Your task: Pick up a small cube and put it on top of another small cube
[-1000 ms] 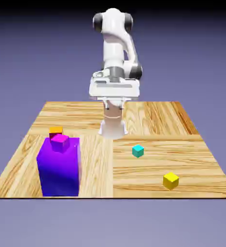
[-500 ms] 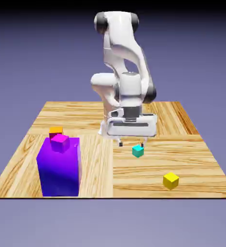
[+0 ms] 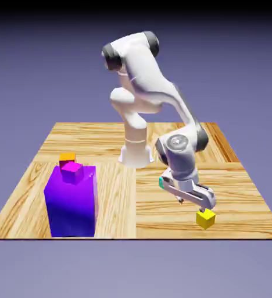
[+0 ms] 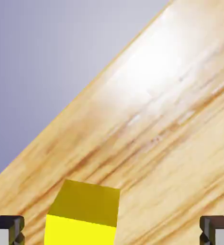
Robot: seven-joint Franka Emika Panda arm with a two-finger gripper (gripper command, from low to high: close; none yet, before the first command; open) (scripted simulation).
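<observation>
The small yellow cube (image 3: 206, 218) rests on the wooden table (image 3: 161, 221) close to its front edge, on the exterior view's right. My gripper (image 3: 192, 205) hangs tilted just above it, open and empty. In the hand view the yellow cube (image 4: 84, 214) lies low and left of centre between the two grey fingertips (image 4: 6, 229), nearer the left one, with a narrow gap to the left one and a wide gap to the right one. My gripper (image 4: 112, 233) touches nothing. A sliver of the teal cube (image 3: 161, 182) shows behind the hand.
A big purple block (image 3: 71, 201) stands at the exterior view's left with a magenta cube (image 3: 72, 170) on top and an orange cube (image 3: 67, 156) behind it. The table edge (image 4: 80, 95) runs diagonally just beyond the yellow cube.
The arm has swung from above the teal cube down and toward the front right, and the hand now hangs tilted over the yellow cube. No cube has moved.
</observation>
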